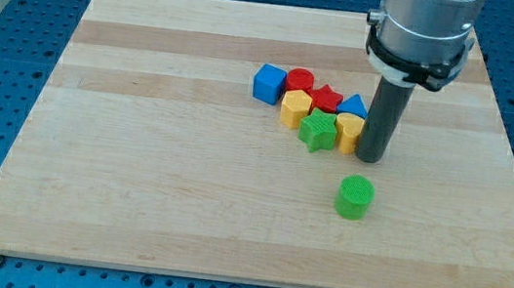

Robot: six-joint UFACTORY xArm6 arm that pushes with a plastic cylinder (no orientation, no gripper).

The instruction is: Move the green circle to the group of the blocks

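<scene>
The surface [181, 204] is a pale wooden board with lengthwise grain bands, lying on a blue perforated base [16, 26]. There is no gripper on this arm: it ends in a straight dark rod under a grey metal cylinder with a black collar, so nothing is grasped or held. My tip [369, 160] rests on the board at the right end of the block group, just beside the yellow block [348, 132] there; whether it actually touches that block cannot be told.

The green circle [354, 196], a short cylinder with a finely ribbed, printed-looking top and sides, stands alone toward the view's bottom of the group, a little to the view's left of my tip and clearly apart from both the tip and the other blocks.

The group sits near the board's middle, packed closely together. At its left end is the blue cube [267, 82]. Next to it is a red cylinder [299, 79], and below that a yellow hexagonal block [295, 108]. A red star [326, 98] lies in the middle, with a blue triangle [353, 106] to its right, partly hidden by the rod. The green star [318, 130], with the same ribbed texture as the circle, sits at the group's lower edge, touching the two yellow blocks.
</scene>
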